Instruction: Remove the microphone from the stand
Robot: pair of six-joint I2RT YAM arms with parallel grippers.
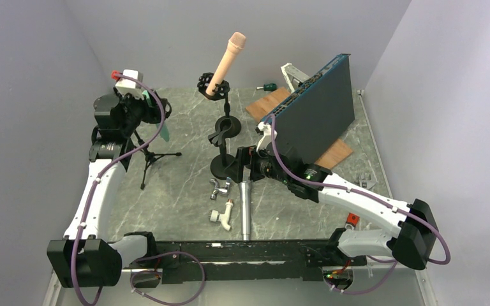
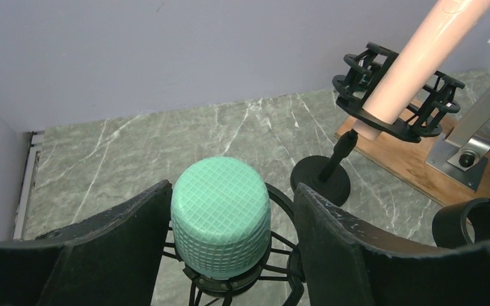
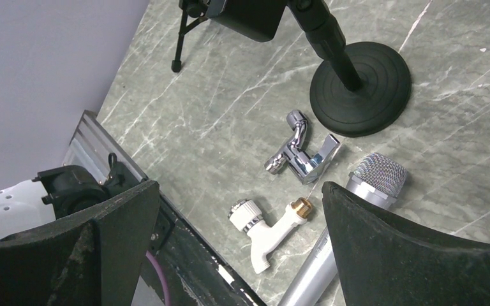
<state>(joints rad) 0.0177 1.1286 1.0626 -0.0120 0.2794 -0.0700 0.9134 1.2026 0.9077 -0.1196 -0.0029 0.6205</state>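
Bottom centre of the left wrist view: the left gripper point(image 2: 233, 194), fingers spread, flanks the green microphone point(image 2: 220, 217) on its stand point(image 1: 148, 159). Grasping step; next it likely needs to pinch, then lift.

Robotics test cell, laboratory type. Enclosure: plain pale walls point(image 1: 166, 38) on three sides of a marble-pattern tabletop point(image 1: 185, 191). Fittings: left arm point(image 1: 96, 191) and right arm point(image 1: 357, 194) bolted to a black rail point(image 1: 242, 252) at the near edge, purple cables point(image 1: 159, 118) looped along both. Contents (an unrelated assortment, as of practice props): green microphone point(image 2: 220, 213) on a tripod stand point(image 1: 150, 156), silver microphone point(image 1: 245, 210) lying flat, chrome tap point(image 1: 220, 187), white tap point(image 1: 223, 215), screwdriver point(image 1: 268, 86), wooden board point(image 1: 335, 154), dark slab-like unit point(image 1: 316, 108).
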